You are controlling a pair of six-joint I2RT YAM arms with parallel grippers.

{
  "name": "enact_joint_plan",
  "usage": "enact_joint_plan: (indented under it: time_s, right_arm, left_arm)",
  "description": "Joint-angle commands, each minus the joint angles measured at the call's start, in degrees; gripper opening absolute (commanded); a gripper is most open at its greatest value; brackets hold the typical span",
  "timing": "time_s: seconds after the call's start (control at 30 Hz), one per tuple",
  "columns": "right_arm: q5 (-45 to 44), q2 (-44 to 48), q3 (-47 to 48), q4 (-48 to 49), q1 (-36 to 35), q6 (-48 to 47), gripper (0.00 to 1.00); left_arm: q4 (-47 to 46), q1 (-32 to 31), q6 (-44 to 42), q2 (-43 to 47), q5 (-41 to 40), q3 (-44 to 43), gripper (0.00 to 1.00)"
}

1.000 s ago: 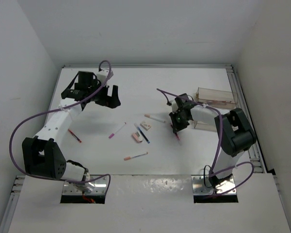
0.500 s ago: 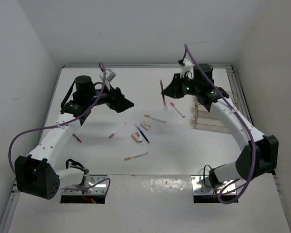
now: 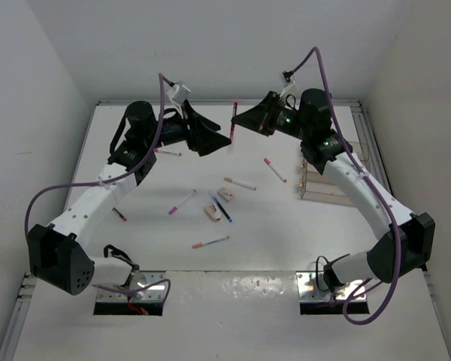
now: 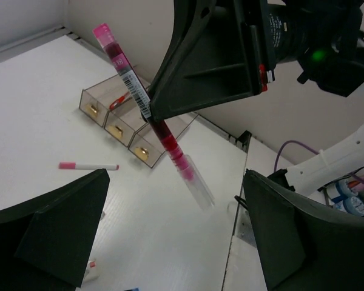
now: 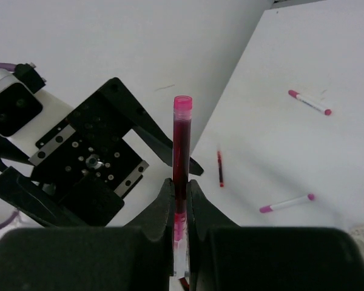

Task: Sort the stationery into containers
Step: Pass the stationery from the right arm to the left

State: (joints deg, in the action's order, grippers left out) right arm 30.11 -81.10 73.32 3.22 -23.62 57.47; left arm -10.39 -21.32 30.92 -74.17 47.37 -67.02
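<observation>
My right gripper (image 3: 239, 122) is raised above the table's back centre and is shut on a red pen (image 3: 234, 117). In the right wrist view the pen (image 5: 182, 142) stands up between the closed fingers (image 5: 165, 203). My left gripper (image 3: 210, 140) is open and empty, raised just left of the pen and facing it. The left wrist view shows the pen (image 4: 147, 109) ahead of its spread fingers (image 4: 54, 236). Several pens (image 3: 274, 169) and two erasers (image 3: 225, 194) lie on the table. The clear divided box (image 3: 313, 188) stands at the right, partly hidden by the right arm.
A pink-capped pen (image 3: 182, 201), a blue pen (image 3: 220, 208) and a white pen (image 3: 210, 242) lie mid-table. A dark red pen (image 3: 118, 213) lies at the left. The box (image 4: 133, 127) shows three slots, one holding something red. White walls enclose the table.
My right gripper picked a red pen off the table and lifted it up and left to the back centre. My left arm rose and swung right toward it, gripper still open.
</observation>
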Motion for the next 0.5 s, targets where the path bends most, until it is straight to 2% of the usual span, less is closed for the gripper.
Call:
enact_joint_plan:
  time_s: [0.0, 0.2, 0.3, 0.33, 0.4, 0.43, 0.47]
  right_arm:
    - [0.7, 0.7, 0.9, 4.4, -0.9, 4.7, 0.0]
    - [0.7, 0.2, 0.4, 6.3, -1.7, 6.3, 0.0]
    - [0.9, 0.5, 0.2, 6.9, -2.1, 6.9, 0.0]
    - [1.0, 0.5, 0.2, 6.9, -2.2, 6.8, 0.0]
    - [1.6, 0.8, 0.0, 7.1, -2.2, 6.5, 0.0]
    - [2.1, 1.0, -0.5, 7.1, -2.1, 5.6, 0.0]
    - [2.8, 1.2, -0.4, 6.8, -1.6, 4.6, 0.03]
  left_arm:
    - [-6.6, -1.5, 5.0, -1.5, 1.1, -1.7, 0.99]
    - [-6.9, -3.5, 4.5, -4.9, 1.6, -3.3, 0.9]
    - [-6.7, -3.6, 4.8, -6.0, 1.5, -4.2, 0.77]
    - [-6.7, -3.6, 4.9, -6.2, 1.7, -4.3, 0.61]
    - [-6.7, -3.3, 5.2, -6.5, 2.5, -4.7, 0.42]
    - [-6.7, -3.2, 5.2, -6.5, 2.6, -4.9, 0.24]
    - [-6.3, -2.9, 5.4, -6.4, 3.2, -5.0, 0.16]
